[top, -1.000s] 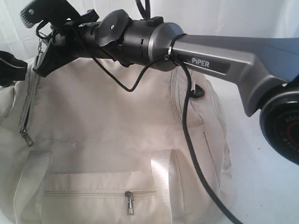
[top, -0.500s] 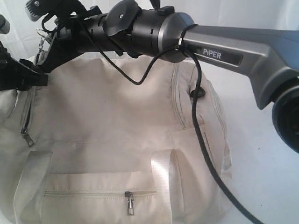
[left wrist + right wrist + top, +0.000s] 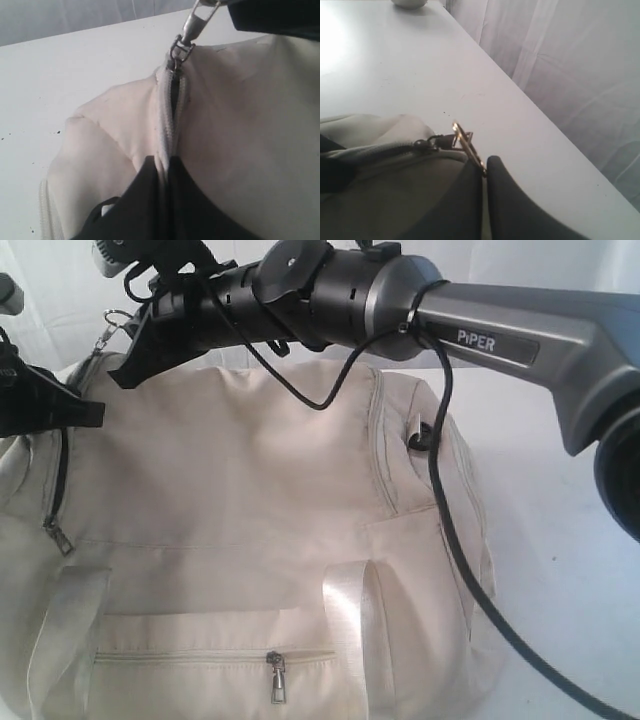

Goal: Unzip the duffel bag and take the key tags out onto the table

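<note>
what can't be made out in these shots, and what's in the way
No view: the key tags; the fabric of the duffel bag hides its inside, and the gap below the zipper pull shows only dark.
Exterior view: the bag's far top edge, behind the right arm.
Exterior view: most of the left gripper, cut off by the left edge.
Right wrist view: a pale round object, cut by the top edge.

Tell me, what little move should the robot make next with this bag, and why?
Probably the right gripper should draw the zipper pull it pinches along the seam, away from the left gripper, which clamps the duffel bag at the zipper. Only a short dark gap shows there, so the bag looks barely open.
</note>
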Robot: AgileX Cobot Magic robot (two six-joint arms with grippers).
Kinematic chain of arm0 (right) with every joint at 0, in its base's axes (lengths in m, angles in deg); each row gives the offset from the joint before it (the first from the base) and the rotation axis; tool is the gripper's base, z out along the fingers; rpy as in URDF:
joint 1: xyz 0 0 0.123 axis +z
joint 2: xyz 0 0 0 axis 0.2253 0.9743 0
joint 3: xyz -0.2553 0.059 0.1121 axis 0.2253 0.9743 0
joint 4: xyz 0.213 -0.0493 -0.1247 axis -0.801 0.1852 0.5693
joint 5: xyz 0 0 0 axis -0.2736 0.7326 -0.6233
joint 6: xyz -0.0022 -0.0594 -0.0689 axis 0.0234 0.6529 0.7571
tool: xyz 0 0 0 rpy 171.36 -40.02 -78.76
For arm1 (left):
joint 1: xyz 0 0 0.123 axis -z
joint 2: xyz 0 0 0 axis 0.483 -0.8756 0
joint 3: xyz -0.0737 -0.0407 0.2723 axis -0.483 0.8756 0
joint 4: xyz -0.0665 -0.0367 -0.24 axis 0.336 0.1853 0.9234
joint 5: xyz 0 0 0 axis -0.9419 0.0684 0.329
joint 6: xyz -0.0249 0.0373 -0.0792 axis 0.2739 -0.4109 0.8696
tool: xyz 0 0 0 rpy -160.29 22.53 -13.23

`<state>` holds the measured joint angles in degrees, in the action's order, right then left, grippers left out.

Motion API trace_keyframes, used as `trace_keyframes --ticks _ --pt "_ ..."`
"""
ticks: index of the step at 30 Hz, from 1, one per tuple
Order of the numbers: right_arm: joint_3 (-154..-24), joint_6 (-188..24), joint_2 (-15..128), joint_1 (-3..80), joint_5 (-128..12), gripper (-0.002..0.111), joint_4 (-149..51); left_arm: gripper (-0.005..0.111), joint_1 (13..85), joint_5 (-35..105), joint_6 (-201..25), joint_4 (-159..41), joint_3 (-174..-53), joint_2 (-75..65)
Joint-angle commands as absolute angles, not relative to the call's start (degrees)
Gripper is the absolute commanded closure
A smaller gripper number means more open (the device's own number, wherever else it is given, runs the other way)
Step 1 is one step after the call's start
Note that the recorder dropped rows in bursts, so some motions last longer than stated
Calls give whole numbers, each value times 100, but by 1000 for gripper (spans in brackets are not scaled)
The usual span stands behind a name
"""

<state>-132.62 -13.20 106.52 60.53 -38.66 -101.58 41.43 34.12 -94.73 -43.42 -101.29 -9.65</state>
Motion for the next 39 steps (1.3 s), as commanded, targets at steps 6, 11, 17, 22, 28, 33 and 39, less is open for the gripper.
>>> trace_keyframes --ticks 6,11,17,22,28,33,39 --pt "-13307 -1631 10527 5547 -4146 108 -10200 107 4157 4630 -9477 -4739 -10118 -723" --pt "-13307 -1718 10527 5354 -4134 108 -10200 107 4157 4928 -9477 -4767 -10118 -373" --pt "-13286 -1718 10527 5242 -4065 108 -10177 107 4157 5349 -9465 -4989 -10118 56" --pt "-13286 -1728 10527 5041 -3542 108 -9956 107 4157 5386 -9172 -5237 -10118 305" --pt "-13286 -1743 10446 4749 -2611 108 -9605 107 4157 5457 -8386 -6018 -10118 339" --pt "-13286 -1755 10330 4439 -2141 108 -9395 107 4157 5440 -8223 -6143 -10118 339" --pt "-13286 -1994 10256 3979 -1542 108 -9256 107 4157 5440 -8223 -6143 -10118 339"
